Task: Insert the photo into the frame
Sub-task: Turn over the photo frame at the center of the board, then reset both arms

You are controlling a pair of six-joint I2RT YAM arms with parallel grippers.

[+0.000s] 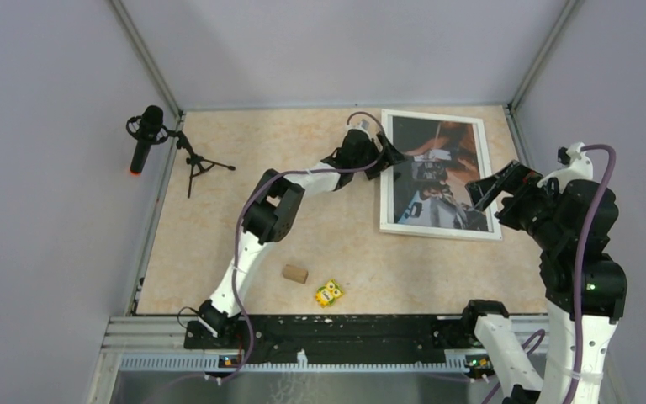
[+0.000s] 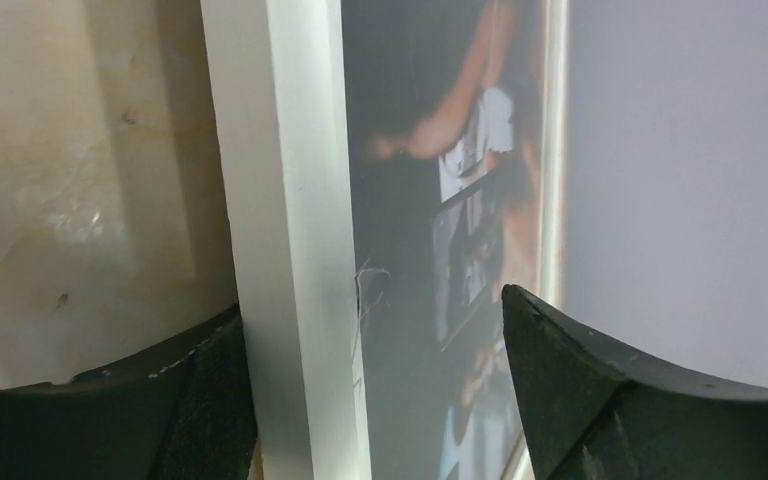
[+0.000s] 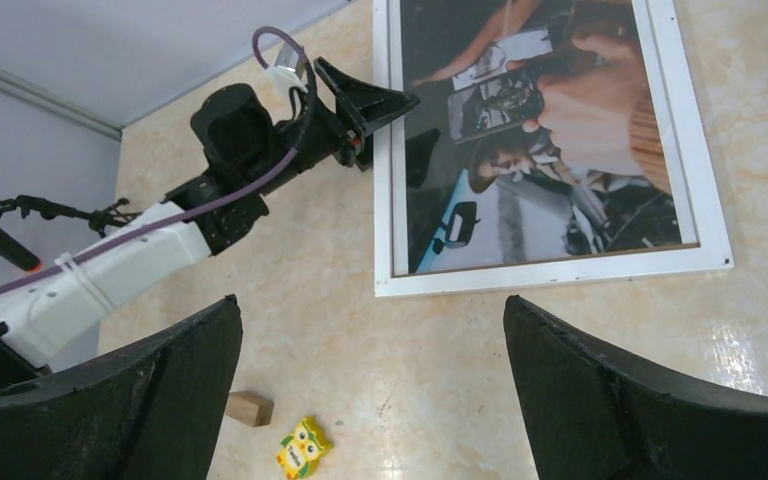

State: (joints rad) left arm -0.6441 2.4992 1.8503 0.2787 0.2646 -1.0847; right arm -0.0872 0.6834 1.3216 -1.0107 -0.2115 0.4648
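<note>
From above, the frame lies flat at the far right of the table, with the photo inside it. The left claw sits at the frame's left strip, and the right claw hovers over its right side.

In the left wrist view, that claw is spread astride the white strip, pinching nothing.

In the right wrist view, the right claw is spread wide above the table and empty.

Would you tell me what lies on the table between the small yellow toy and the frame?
Only bare tabletop separates toy from frame, clearest in the right wrist view.
</note>
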